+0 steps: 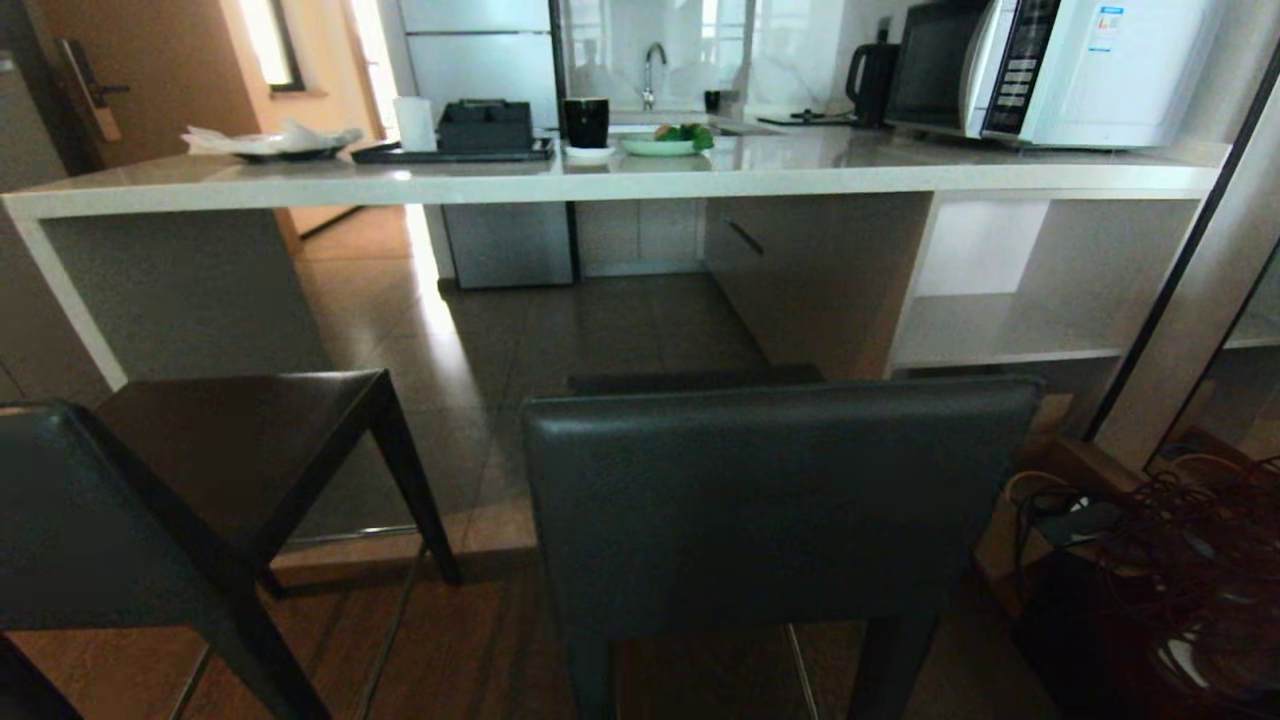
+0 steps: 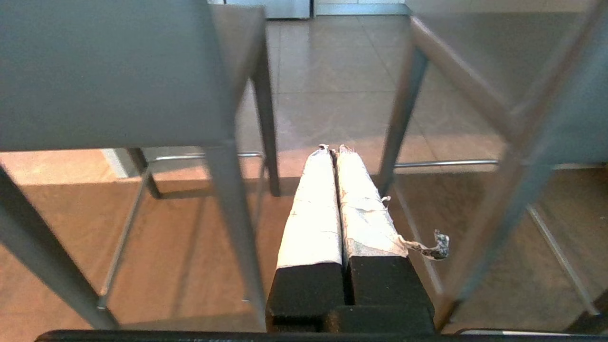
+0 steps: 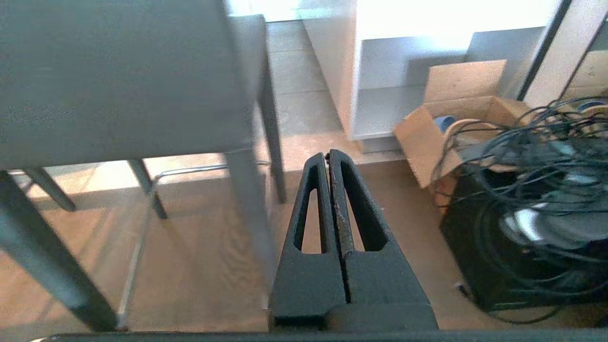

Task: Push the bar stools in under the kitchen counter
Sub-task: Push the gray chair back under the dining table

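Head view: the kitchen counter [image 1: 620,180] is seen spanning the far side of the scene, its pale stone top carried on a slab side panel at the left end and open shelves at the right end, with a microwave [image 1: 1060,70] stood at the right end of the worktop. Both bar stools are seen pulled out from under it: the right bar stool [image 1: 780,500] is placed centrally, backrest toward the camera, well short of the counter's near edge; the left bar stool [image 1: 180,480] is set near the left end and turned at an angle. No pushing is judged to have begun. Neither arm is shown in this view. In the wrist views the left gripper [image 2: 332,149] and the right gripper [image 3: 327,154] are seen low among the stool legs, each with its fingers pressed together and nothing held. An approach to a backrest is called for next, a gripper being laid against it so that the stool can be driven squarely forward beneath the worktop.
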You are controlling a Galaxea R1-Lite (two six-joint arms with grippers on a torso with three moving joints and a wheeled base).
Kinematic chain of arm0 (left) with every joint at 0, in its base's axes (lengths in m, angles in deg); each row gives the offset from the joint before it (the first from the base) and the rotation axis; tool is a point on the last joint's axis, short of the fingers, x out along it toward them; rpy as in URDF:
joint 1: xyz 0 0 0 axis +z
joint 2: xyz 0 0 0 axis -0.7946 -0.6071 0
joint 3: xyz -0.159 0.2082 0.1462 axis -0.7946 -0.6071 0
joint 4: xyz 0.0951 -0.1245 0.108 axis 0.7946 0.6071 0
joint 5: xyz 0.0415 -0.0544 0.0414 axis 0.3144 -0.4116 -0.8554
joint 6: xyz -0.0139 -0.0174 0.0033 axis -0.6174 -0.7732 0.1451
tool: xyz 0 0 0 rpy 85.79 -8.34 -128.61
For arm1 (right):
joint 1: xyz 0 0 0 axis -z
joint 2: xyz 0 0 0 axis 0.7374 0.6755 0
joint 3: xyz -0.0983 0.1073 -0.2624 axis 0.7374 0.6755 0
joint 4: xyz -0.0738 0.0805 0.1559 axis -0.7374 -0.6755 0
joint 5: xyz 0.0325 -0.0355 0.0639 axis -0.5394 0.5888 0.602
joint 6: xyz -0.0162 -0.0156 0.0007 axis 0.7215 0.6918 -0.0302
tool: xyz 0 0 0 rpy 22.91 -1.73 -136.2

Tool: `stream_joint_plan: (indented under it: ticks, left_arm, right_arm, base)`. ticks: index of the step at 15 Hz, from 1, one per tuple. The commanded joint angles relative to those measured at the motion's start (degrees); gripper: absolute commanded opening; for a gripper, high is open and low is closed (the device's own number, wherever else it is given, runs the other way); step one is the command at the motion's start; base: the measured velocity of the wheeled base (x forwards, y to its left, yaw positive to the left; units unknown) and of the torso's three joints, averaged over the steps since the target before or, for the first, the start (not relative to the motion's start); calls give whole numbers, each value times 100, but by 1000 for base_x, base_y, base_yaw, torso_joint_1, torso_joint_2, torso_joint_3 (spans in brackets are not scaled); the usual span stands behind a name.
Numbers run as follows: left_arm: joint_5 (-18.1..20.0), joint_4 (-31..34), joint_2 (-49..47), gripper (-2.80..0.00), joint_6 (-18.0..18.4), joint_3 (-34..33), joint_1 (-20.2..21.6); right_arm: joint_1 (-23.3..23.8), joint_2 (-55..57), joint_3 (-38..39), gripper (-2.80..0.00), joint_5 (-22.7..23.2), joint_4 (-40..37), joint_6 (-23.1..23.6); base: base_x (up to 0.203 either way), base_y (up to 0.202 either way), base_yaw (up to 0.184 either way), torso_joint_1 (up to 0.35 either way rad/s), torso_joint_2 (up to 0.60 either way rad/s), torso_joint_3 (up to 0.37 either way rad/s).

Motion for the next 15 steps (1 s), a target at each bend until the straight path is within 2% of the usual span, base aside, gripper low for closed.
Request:
stream_joint_plan:
  ticks: [1,15]
  left_arm:
    - [-1,6,-7,-280,0,0,5]
    - [7,-2,-7,-280,0,0,-3]
  right_arm:
    - [-5,7,9,-280,3,2,0]
    - [-5,7,9,-280,-6,2,0]
  base:
    - [0,199,-1,2,-2,2]
    - [0,197,-1,3,2,2]
